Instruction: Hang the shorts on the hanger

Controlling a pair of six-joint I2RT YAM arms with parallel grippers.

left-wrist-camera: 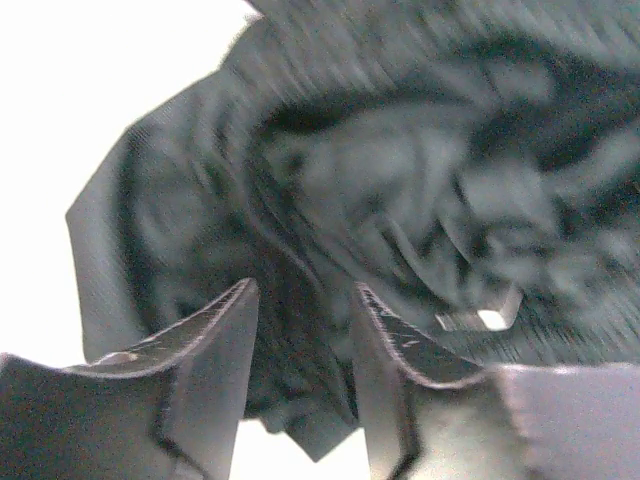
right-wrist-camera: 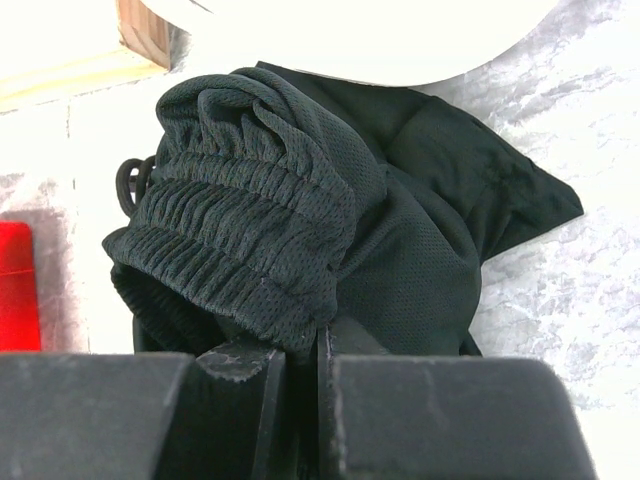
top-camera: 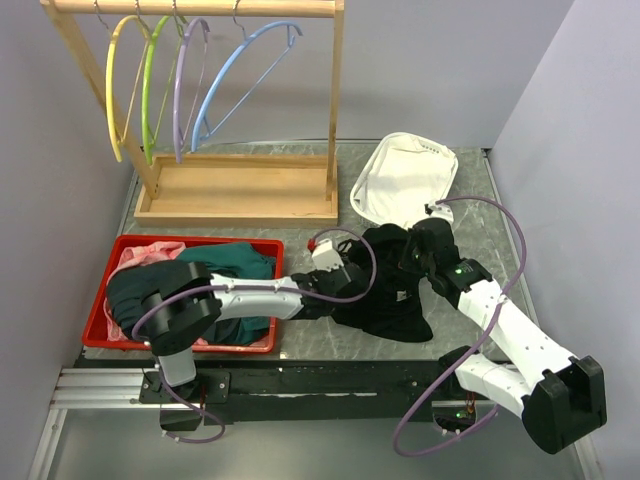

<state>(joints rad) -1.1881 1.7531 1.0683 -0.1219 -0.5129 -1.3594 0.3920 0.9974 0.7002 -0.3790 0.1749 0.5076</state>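
Observation:
The black shorts (top-camera: 395,295) lie bunched on the table in front of both arms. My right gripper (top-camera: 420,250) is shut on their gathered elastic waistband (right-wrist-camera: 240,230), with the fabric pinched in the narrow slit between its jaws (right-wrist-camera: 320,345). My left gripper (top-camera: 345,275) is at the left side of the shorts. Its jaws stand open (left-wrist-camera: 305,300) with a fold of the black fabric (left-wrist-camera: 400,180) lying between and beyond them. The light blue hanger (top-camera: 245,75) hangs by its hook at the right end of the wooden rack's rail, far from both grippers.
The wooden rack (top-camera: 240,190) at the back left also carries yellow, green and lilac hangers. A red bin (top-camera: 100,310) with teal and pink garments sits at the left. A white fabric bag (top-camera: 405,180) lies behind the shorts.

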